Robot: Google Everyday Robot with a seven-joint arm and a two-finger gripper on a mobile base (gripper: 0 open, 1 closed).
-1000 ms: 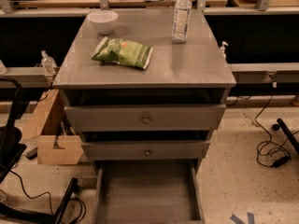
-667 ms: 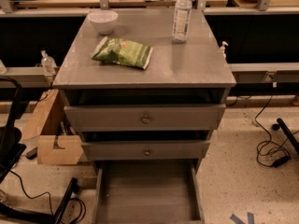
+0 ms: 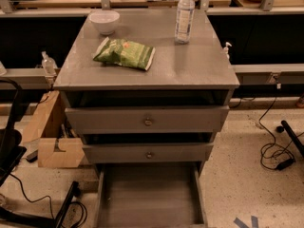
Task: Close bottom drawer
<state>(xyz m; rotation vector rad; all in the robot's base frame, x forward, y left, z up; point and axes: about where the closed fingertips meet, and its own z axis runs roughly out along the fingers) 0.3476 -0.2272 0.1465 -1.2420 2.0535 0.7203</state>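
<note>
Zero progress on the close yet, I'd say: bottom drawer [image 3: 149, 194] sits at the bottom centre of the frame, pulled way out with its tray showing. And the gripper isn't anywhere in shot, so can't tell its grip. Whole push is left.

Single camera, set high on the near side of the grey wooden three-drawer cabinet [image 3: 199, 70], facing it head-on and tilted down. Fairly close: cabinet fills centre frame, long grey pulled-out bottom drawer tray [image 3: 149, 194] cropped at near edge. Gripper out of view.
</note>
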